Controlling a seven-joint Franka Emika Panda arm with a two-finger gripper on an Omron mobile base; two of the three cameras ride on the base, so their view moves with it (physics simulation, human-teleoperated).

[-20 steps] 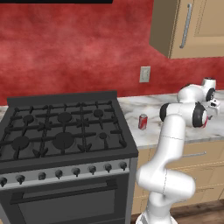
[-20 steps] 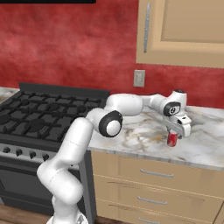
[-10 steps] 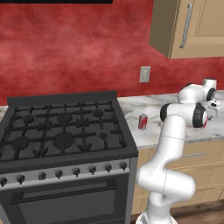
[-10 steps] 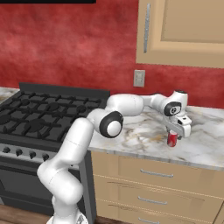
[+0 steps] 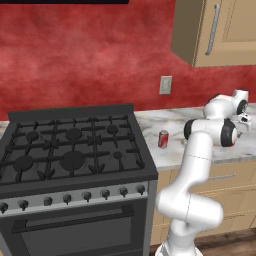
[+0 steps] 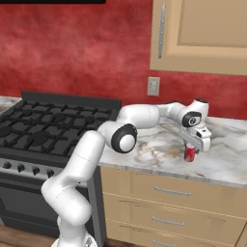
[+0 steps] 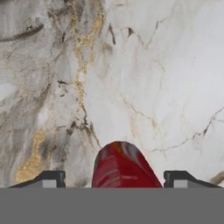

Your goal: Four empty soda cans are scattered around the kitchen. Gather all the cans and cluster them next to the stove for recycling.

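A red soda can stands upright on the marble counter, well to the right of the stove. My gripper reaches down over it, one finger on each side. From the hand camera the can sits between the two fingertips, nearer the right one, with a gap still showing on the left; the gripper is open. A second red can stands on the counter just right of the black stove.
A wall outlet sits on the red backsplash behind the counter. Wooden upper cabinets hang above the right end of the counter. Drawers run below the counter's front edge.
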